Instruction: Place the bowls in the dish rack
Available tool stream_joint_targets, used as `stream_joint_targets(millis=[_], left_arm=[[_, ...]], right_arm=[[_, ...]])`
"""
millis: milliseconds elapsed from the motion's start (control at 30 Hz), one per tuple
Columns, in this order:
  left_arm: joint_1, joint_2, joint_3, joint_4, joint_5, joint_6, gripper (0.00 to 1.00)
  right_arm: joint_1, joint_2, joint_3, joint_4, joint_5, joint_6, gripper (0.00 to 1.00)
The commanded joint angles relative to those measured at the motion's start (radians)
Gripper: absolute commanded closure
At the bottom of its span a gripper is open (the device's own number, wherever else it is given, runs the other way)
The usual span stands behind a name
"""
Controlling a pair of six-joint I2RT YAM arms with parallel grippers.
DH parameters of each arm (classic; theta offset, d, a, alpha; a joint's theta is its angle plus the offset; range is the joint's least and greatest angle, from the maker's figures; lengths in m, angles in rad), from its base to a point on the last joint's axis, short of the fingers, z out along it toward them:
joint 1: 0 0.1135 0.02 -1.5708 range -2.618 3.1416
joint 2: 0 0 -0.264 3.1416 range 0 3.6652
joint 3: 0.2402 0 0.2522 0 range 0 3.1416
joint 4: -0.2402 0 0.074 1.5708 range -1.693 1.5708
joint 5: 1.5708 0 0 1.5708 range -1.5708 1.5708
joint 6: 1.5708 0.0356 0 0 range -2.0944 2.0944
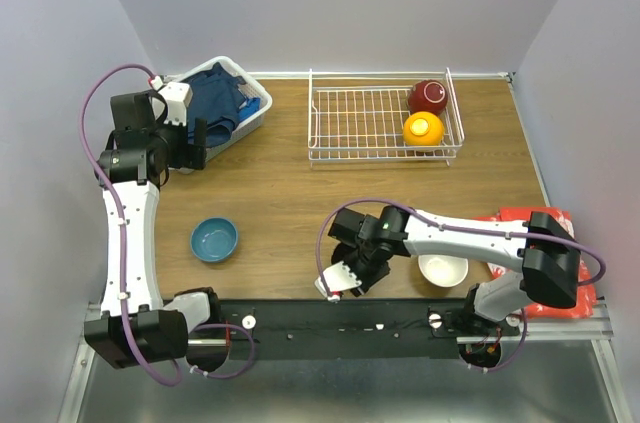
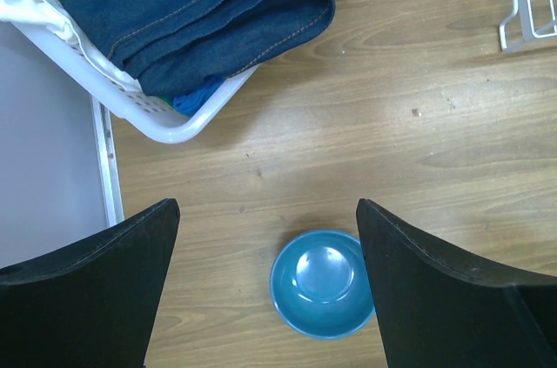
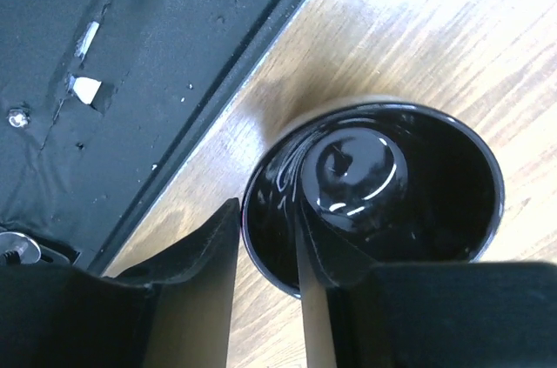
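Note:
The white wire dish rack (image 1: 360,123) stands at the back and holds a maroon bowl (image 1: 430,96) and an orange bowl (image 1: 423,129) at its right end. A blue bowl (image 1: 215,239) sits upright on the table and shows in the left wrist view (image 2: 322,283). My left gripper (image 2: 265,204) is open and empty high above it, by the laundry basket (image 1: 196,146). A white bowl (image 1: 442,270) sits under my right arm. My right gripper (image 3: 265,237) is closing on the rim of a glossy black bowl (image 3: 383,194), one finger inside and one outside. It is near the table's front edge (image 1: 345,278).
A white plastic basket with dark blue cloth (image 1: 225,103) stands at the back left, also in the left wrist view (image 2: 174,129). A red packet (image 1: 545,233) lies at the right edge under the right arm. The black base rail (image 1: 400,315) runs along the front.

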Motion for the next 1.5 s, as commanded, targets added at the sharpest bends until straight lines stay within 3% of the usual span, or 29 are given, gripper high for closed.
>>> stream_joint_targets(millis=[0,467,567,700,800,833,1033,1233,1367,1433,1467], left_arm=[[-0.006,-0.040,-0.022,-0.022,0.010,0.037,0.09],[-0.004,-0.079,-0.059,-0.019,0.034,0.052,0.08],[-0.004,-0.090,-0.061,-0.024,0.043,0.059,0.08],[-0.004,-0.100,-0.059,-0.025,0.066,0.069,0.08],[-0.004,-0.105,-0.044,-0.027,0.099,0.082,0.08],[-0.004,-0.103,-0.033,-0.024,0.109,0.085,0.08],[-0.007,-0.097,-0.015,0.059,0.212,0.066,0.08],[-0.059,-0.012,0.059,0.177,0.258,0.034,0.08],[-0.189,0.033,0.064,0.257,0.251,0.059,0.09],[-0.243,0.044,0.058,0.289,0.222,0.100,0.08],[-0.265,0.062,0.058,0.297,0.206,0.109,0.08]], right_arm=[[0.023,0.028,-0.013,0.053,0.042,-0.001,0.63],[0.045,0.064,-0.031,0.101,0.102,0.014,0.73],[0.045,0.071,-0.013,0.098,0.106,0.028,0.83],[0.045,0.090,0.108,0.038,0.100,0.071,0.98],[0.025,0.113,0.238,-0.028,0.079,0.166,0.99],[0.014,0.139,0.350,-0.052,0.062,0.195,0.99],[-0.138,0.218,0.674,-0.123,-0.133,0.410,0.99],[-0.392,0.390,1.068,-0.191,-0.407,0.561,0.99],[-0.613,0.469,1.168,-0.059,-0.652,0.802,0.99],[-0.684,0.499,1.150,0.096,-0.729,0.915,0.99],[-0.751,0.502,1.121,0.168,-0.806,1.054,0.99]])
